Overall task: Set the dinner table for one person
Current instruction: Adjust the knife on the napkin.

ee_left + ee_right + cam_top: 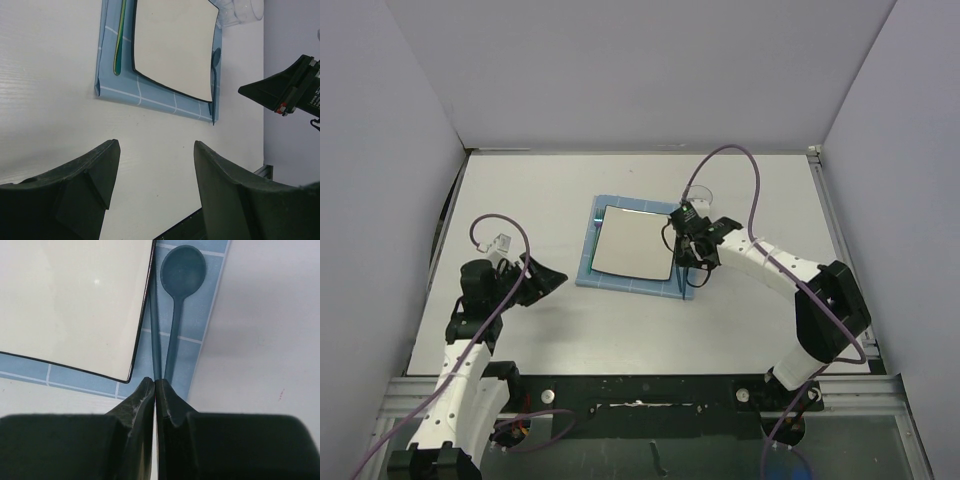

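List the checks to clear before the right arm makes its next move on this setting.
1. Right end effector closed: ok.
2. Thin teal utensil actually gripped: cannot tell; it runs straight into the seam between the fingertips.
3. Spoon lying flat on the placemat beside the plate: ok.
4. Green utensil on the placemat at the plate's other side: ok.
5. Glass standing off the placemat by its far right corner: ok.
6. Left end effector open, empty, over the dinner table, away from the placemat: ok.
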### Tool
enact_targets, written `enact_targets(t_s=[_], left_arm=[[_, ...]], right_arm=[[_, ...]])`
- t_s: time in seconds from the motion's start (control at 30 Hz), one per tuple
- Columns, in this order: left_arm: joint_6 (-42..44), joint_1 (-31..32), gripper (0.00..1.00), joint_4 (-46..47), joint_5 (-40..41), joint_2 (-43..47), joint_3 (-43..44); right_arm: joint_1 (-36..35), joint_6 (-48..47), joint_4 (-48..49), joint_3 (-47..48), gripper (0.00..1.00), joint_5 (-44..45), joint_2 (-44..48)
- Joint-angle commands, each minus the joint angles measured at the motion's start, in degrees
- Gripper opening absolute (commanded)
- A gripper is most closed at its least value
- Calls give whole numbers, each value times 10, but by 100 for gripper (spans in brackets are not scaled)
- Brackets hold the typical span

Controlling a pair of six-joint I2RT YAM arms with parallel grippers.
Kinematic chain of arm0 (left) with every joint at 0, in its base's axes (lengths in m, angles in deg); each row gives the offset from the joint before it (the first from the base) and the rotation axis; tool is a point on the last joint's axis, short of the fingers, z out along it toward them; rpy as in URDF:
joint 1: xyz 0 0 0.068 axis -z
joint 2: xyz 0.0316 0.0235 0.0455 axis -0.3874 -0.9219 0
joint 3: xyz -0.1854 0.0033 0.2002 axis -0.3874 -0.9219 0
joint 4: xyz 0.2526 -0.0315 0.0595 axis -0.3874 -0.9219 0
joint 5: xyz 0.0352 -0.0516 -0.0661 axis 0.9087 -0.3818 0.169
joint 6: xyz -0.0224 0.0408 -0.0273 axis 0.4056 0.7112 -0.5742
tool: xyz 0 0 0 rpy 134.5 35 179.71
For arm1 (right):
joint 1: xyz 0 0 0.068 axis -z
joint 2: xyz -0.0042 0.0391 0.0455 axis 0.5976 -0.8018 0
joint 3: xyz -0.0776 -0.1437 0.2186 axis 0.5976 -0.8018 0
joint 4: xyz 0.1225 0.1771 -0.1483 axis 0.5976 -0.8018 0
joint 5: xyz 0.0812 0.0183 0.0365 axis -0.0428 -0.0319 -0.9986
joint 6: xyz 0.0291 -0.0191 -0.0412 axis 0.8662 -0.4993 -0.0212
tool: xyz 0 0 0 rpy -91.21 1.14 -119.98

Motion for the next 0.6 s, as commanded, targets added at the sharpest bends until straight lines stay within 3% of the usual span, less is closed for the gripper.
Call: enact_targets(t_s=[0.0,0.37,0.57], left_arm=[[0,-1,59,5,-10,19,-5],[2,-1,59,15,-13,12,-11],[3,-1,59,14,-13,16,-13]], right_arm=[[-3,6,-2,-8,0,26,28],[-1,0,12,-10,1,8,-10],[0,-16,31,5,22,-11,-42]])
